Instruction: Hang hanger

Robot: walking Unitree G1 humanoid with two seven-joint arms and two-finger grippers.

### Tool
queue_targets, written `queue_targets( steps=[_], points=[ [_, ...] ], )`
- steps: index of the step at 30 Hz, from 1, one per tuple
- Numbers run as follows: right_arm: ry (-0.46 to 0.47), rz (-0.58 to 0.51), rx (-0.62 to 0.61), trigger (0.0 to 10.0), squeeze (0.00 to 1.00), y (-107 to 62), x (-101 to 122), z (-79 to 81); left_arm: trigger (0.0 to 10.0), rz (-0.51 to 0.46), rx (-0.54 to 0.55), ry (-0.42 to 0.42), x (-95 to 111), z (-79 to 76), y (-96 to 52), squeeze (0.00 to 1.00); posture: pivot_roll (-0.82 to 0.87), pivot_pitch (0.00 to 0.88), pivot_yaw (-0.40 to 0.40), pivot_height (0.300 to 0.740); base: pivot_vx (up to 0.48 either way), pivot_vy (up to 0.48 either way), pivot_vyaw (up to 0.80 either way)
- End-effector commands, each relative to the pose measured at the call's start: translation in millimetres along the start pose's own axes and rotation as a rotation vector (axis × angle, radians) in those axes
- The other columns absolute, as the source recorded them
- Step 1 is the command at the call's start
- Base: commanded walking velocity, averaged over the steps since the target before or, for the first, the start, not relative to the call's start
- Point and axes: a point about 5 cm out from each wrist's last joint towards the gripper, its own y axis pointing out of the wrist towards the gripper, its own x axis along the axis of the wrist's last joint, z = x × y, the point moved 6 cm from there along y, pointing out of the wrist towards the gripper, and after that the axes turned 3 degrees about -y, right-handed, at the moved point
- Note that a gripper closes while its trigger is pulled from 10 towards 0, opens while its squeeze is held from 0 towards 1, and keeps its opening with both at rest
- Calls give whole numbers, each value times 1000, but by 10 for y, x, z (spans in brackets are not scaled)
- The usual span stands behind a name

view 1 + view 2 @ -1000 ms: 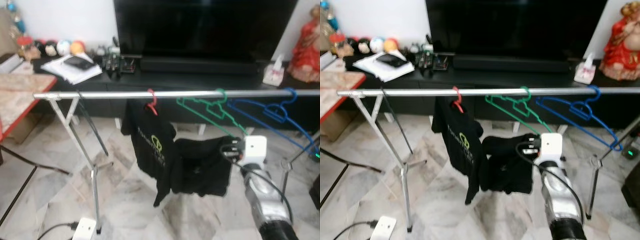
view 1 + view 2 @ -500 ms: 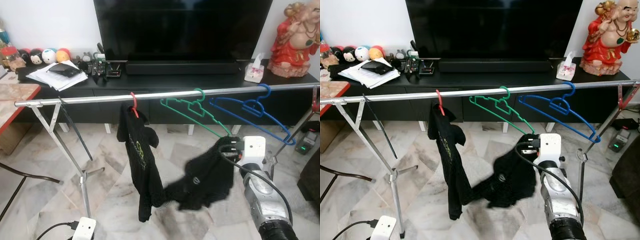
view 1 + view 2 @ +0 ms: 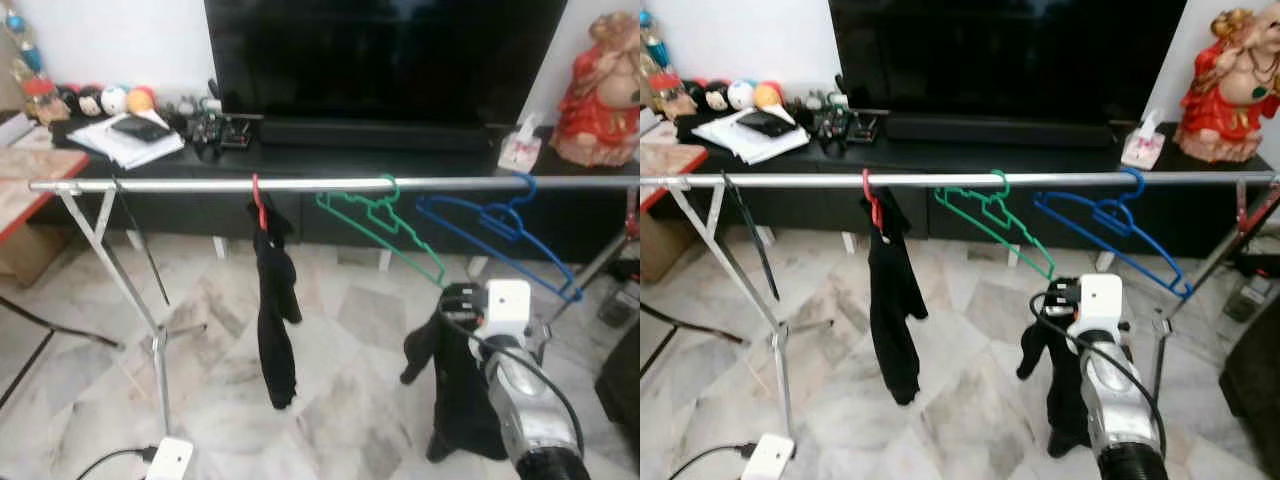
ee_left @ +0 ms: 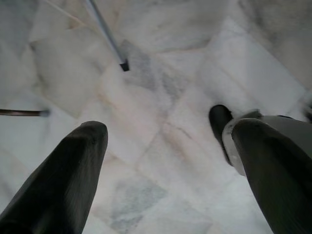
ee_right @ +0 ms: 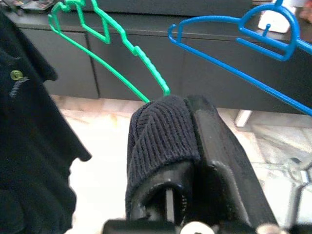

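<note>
While the right gripper (image 5: 168, 161) pinches a fold of dark knitted cloth between its closed fingers (image 5: 214, 141), a black garment (image 3: 1065, 385) hangs limp from it, low and in front of a silver clothes rail (image 3: 940, 180) that crosses the room from side to side. On that rail hang four hangers: a dark one at the far left; a red hanger (image 3: 872, 205) toward the robot's left, already carrying a black shirt (image 3: 892, 300); a green hanger (image 3: 995, 220) in the middle, bare and tilted; and a blue hanger (image 3: 1110, 225) toward the right, also bare. The tip of the green hanger sits just above and beside the held cloth. Behind the rail stands a long black counter (image 3: 970, 150) with a dark television (image 3: 1005, 55), papers and a red figurine (image 3: 1230, 90). The left gripper (image 4: 165, 161) hangs idle, its fingers spread apart above the marble floor (image 4: 146, 97).

To do this step well, my judgement is that the garment must be lifted toward the green hanger so its neck opening can slide over the lowered arm. One pinch gives poor control of loose fabric, so a slow approach helps. The hanger swings freely on the rail and could slip off if snagged or pushed sideways.
</note>
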Motion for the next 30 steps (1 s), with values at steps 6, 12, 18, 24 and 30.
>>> queue_targets(
  steps=[6,12,18,24,30],
  points=[
    [-8,-25,-14,10000,0,13,61,-57,10000,8,-6,3,-10,-26,2,0,-73,0,15,740,0,-296,0],
    [-6,-21,-18,10000,0,13,43,-66,10000,8,-6,2,-7,-26,3,0,-71,0,16,740,0,-294,0],
    [8,35,-36,10000,0,-11,-140,-111,10000,7,-5,-1,-3,-27,4,0,-69,0,15,740,0,-293,0],
    [19,96,-48,10000,0,-58,-339,-133,10000,5,-3,-4,-3,-25,3,0,-69,0,15,740,0,-292,0],
    [41,165,-84,10000,0,-110,-556,-184,10000,1,3,-10,2,-21,3,0,-71,0,16,740,0,-294,0]
  ],
)
